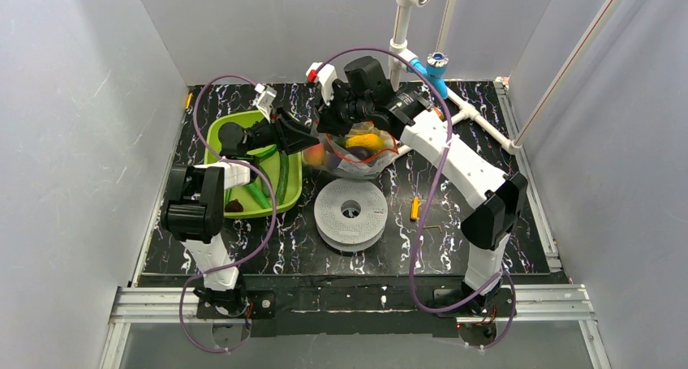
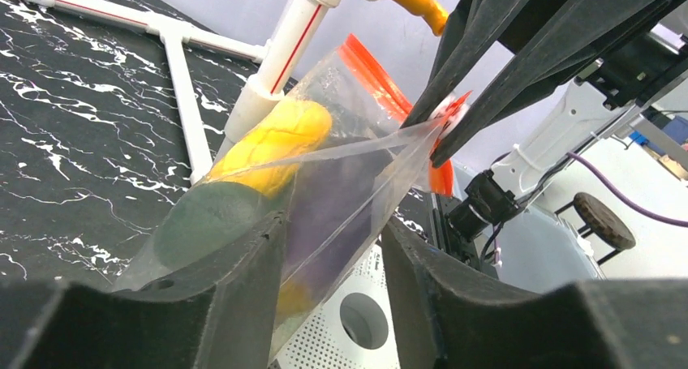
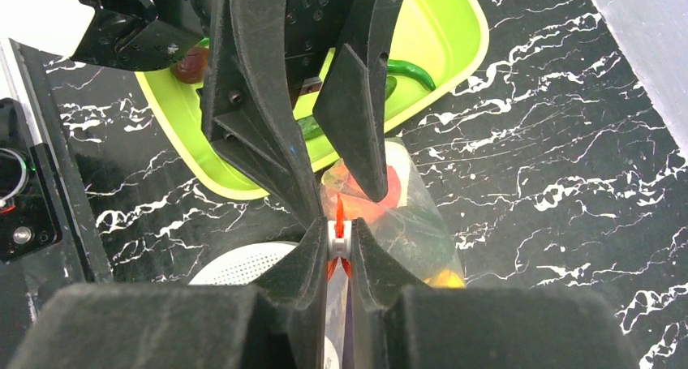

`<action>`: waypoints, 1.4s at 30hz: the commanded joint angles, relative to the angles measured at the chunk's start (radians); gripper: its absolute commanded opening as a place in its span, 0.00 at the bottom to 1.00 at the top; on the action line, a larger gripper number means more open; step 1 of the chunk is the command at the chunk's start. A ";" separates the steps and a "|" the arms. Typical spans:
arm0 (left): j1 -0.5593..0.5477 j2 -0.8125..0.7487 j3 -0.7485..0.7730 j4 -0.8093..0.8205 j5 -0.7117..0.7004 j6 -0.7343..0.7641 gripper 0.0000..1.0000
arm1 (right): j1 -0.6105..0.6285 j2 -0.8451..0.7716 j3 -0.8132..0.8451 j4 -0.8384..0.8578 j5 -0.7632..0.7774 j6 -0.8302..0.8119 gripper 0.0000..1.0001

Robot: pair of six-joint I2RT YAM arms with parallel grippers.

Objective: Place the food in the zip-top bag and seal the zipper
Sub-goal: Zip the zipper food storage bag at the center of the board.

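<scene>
Top external view shows the job part done: the zip-top bag [image 1: 354, 154], lifted above the bench [image 1: 268, 251], holds a yellow piece [image 1: 367, 140] and purple eggplant [image 1: 357, 152], but long green peppers [image 1: 282, 178] lie in the green tray [image 1: 212, 138] at its nine o'clock, and the mouth looks unsealed. Left fingers [image 2: 231, 304] stand parted astride the bag's side, gripping nothing; right fingers [image 3: 300, 276] are pinched shut on the zipper [image 3: 339, 223] at its twelve o'clock.

Left arm [image 1: 212, 186] reaches forward and inward. Right arm [image 1: 462, 162] is elbowed and folds inward to meet it. Left pincer [image 2: 333, 227]: jaws parted. Right pincer [image 3: 337, 231]: jaws pinched tight on the zipper [image 2: 373, 81], fingers angled down.
</scene>
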State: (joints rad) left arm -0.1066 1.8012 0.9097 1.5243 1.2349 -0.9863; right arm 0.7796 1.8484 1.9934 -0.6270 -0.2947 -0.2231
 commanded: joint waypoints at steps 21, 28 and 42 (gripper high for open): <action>-0.067 -0.062 0.032 0.019 -0.005 0.061 0.00 | 0.021 0.052 0.171 -0.068 0.029 0.049 0.29; -0.067 -0.074 0.018 0.020 -0.015 0.070 0.00 | 0.021 -0.042 0.032 0.044 0.109 0.103 0.51; -0.066 -0.086 0.008 0.019 -0.018 0.058 0.00 | 0.033 -0.030 0.012 0.095 0.146 0.110 0.36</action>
State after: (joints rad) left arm -0.1678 1.7821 0.9119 1.5029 1.2160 -0.9358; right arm 0.8008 1.8332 1.9968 -0.5795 -0.1565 -0.1160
